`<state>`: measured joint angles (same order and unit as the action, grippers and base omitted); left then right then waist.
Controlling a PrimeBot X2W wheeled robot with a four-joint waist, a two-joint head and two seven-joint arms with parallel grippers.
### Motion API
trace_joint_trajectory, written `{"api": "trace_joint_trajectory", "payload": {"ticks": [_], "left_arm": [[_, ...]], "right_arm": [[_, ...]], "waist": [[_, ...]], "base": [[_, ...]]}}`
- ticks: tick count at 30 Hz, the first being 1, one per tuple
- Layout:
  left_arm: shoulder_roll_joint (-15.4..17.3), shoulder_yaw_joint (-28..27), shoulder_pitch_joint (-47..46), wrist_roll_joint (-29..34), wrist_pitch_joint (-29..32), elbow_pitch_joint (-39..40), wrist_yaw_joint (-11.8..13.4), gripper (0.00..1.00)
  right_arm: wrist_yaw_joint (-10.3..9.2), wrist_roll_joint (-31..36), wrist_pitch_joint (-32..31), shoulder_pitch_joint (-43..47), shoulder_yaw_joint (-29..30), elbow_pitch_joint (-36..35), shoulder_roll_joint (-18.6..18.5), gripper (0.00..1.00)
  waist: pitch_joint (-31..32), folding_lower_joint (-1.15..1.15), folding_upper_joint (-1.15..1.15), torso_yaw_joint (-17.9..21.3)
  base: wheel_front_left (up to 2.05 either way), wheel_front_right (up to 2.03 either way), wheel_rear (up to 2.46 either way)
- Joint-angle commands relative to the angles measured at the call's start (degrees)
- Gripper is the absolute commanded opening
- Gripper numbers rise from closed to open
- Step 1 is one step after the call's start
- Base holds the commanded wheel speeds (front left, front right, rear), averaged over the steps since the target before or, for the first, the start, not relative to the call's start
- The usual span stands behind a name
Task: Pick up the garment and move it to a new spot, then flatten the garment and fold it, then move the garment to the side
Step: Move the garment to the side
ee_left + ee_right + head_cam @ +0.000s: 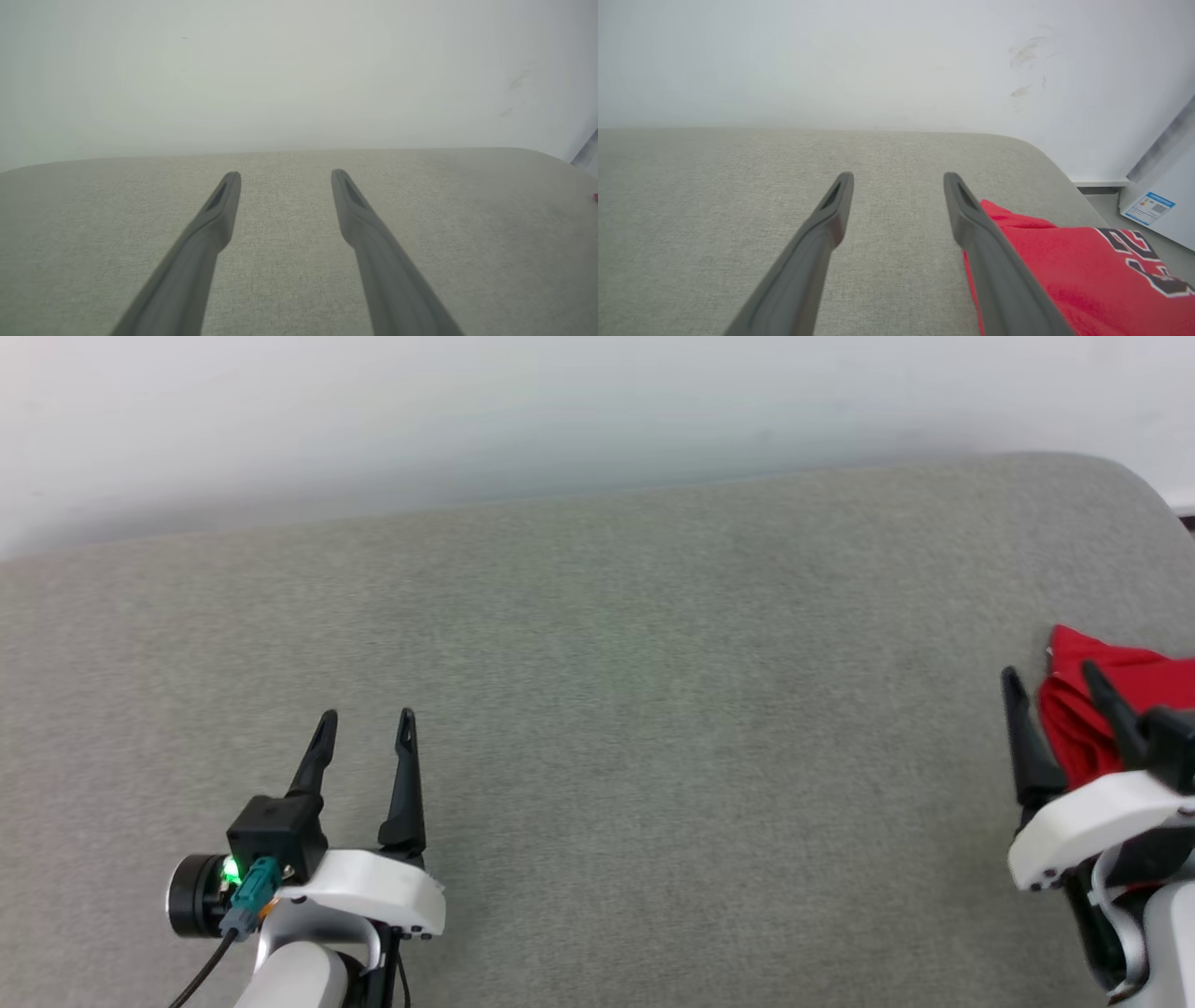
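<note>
Left gripper [366, 717] hovered well above the bare grey cushion [653, 663], jaws wide, nothing between them; likely parked until needed. Right gripper [1047, 672] also stood wide and empty, at the left edge of the garment [1134, 677], a crumpled red heap at the cushion's right end. Not lined up for a pick. Contact unclear.

**White shells, dark fingers**

The left gripper [367, 714] and the right gripper [1049, 669] each carry two long, dark, tapering fingers [219, 219] with a slim slot near the tip. They rise from a glossy white rounded housing [373, 893] dotted with small dark screw holes. The left wrist bears a black box [275, 831] with a green light, a silver-ringed round lens [191, 896], a teal plug [252, 891] and a black cable [201, 975]. The forearm [294, 980] is pale grey.
</note>
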<state>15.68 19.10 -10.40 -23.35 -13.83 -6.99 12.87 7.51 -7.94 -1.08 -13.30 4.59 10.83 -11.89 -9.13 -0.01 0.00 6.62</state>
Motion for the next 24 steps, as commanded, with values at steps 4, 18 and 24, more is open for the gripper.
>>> {"api": "trace_joint_trajectory", "payload": {"ticks": [4, 18, 24], "left_arm": [[0.4, -1.1, 1.8, -0.2, -0.8, -1.7, 0.3, 1.00], [0.3, -1.4, 6.1, 1.0, -1.4, -4.6, -1.5, 1.00], [-0.2, -1.1, 6.8, 1.4, -1.5, -5.1, -2.2, 1.00]], "right_arm": [[-0.04, 0.6, 0.2, 4.3, -1.6, -6.4, 2.7, 1.00], [-0.04, 2.2, -0.4, 15.3, -1.5, -15.5, 6.7, 1.00], [-0.03, 2.5, -1.4, 17.0, -1.3, -16.8, 7.1, 1.00]], "waist": [[3.0, 0.01, 0.00, -5.3], [7.8, 0.01, 0.00, -6.1], [9.1, 0.01, 0.00, -5.9]], "base": [[0.00, 0.00, 0.00], [0.00, 0.00, 0.00], [0.00, 0.00, 0.00]]}}
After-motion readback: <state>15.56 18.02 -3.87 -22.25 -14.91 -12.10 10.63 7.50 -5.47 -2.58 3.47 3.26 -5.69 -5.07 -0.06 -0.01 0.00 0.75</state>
